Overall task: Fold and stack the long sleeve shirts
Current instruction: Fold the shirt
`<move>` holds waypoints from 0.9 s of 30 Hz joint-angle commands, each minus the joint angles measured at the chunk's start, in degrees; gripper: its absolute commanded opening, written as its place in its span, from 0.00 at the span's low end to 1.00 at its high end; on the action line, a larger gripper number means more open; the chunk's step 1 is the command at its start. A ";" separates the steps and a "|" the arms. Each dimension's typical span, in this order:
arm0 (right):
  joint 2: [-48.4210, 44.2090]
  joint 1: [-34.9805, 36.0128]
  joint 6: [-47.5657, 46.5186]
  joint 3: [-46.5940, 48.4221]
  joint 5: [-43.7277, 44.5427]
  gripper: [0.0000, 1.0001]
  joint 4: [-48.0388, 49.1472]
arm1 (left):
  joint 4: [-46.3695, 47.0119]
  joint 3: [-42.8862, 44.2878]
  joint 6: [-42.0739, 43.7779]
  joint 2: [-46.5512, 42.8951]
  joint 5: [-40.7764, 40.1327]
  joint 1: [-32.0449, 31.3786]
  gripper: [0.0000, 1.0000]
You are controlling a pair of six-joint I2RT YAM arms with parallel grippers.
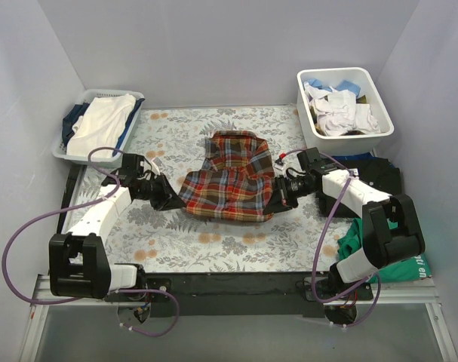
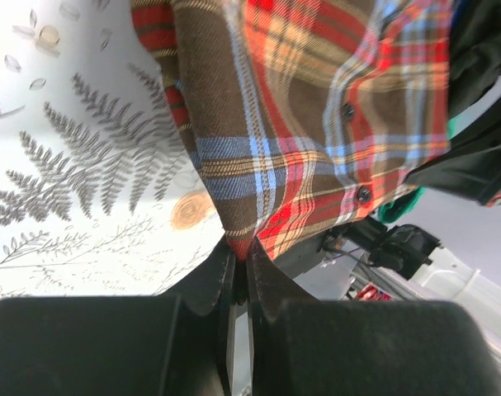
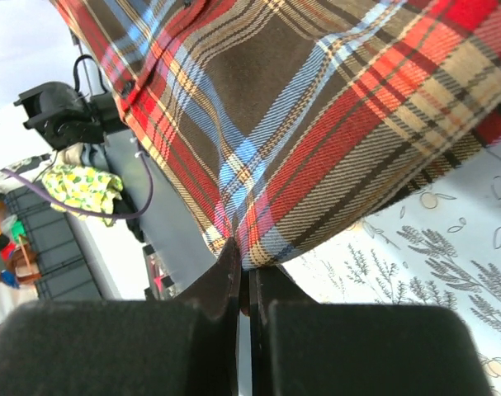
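A plaid flannel shirt (image 1: 232, 177) in red, brown, blue and yellow lies partly folded on the table's middle. My left gripper (image 1: 173, 197) is shut on its near left corner; the left wrist view shows the cloth (image 2: 300, 124) pinched between the jaws (image 2: 240, 262). My right gripper (image 1: 274, 200) is shut on its near right corner; the right wrist view shows the cloth (image 3: 316, 107) pinched at the tips (image 3: 248, 266). Plain black folded garments (image 1: 379, 175) lie at the right, behind my right arm.
A white bin (image 1: 343, 109) of white and blue clothes stands at the back right. A basket (image 1: 99, 124) with white and dark clothes stands at the back left. A green garment (image 1: 398, 260) lies at the near right. The tablecloth (image 1: 176, 241) has a leaf print.
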 commanded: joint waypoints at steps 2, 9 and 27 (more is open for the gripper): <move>-0.91 -0.68 -1.79 0.63 -2.70 0.01 -4.76 | 3.90 5.85 -2.63 -2.59 -2.66 0.80 0.00; -1.00 -0.68 -0.92 1.87 -3.14 0.01 -4.76 | 2.68 9.81 -0.88 -1.71 -2.56 0.28 0.00; -2.07 -4.45 6.38 7.48 -8.41 0.01 -4.15 | -0.84 26.59 -0.78 9.87 -8.28 -1.57 0.01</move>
